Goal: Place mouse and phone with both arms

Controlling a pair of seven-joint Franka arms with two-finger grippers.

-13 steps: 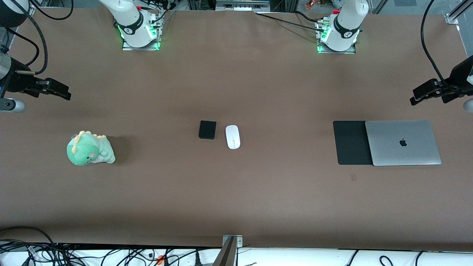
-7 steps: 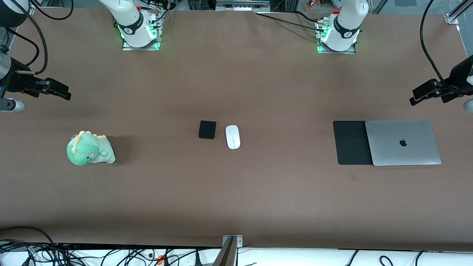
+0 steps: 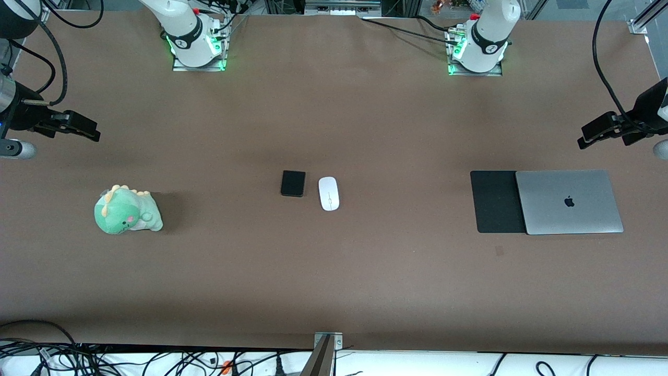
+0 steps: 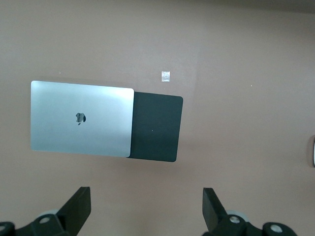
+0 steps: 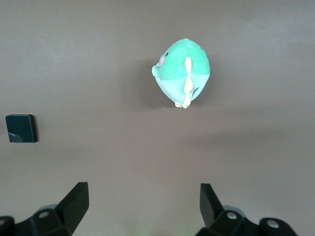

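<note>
Step in hand: the start, as I judge it; neither task thing is held and both arms hang high at the ends of the worktop.
Left gripper: fingers spread wide, nothing between them; it hangs over bare worktop at the left arm's end, with the laptop and the black mat on the worktop just ahead of its fingertips in the left wrist view.
Right gripper: fingers spread wide and empty; it hangs over bare worktop at the right arm's end, with the green plush dinosaur ahead of it in the right wrist view.
Mouse: flat on the worktop about midway between the two grippers, well apart from both, just beside the phone on the side toward the left gripper.
Phone: flat on the worktop, on the side of the mouse toward the right gripper; it shows at the edge of the right wrist view.
Next move, a judgement: each arm must travel inward and come down, left gripper toward the mouse, right gripper toward the phone.
What it calls for: both things are thin and lie close together, so each gripper needs to straddle its own thing low and squarely without nudging the neighbour or meeting the other gripper.
</note>
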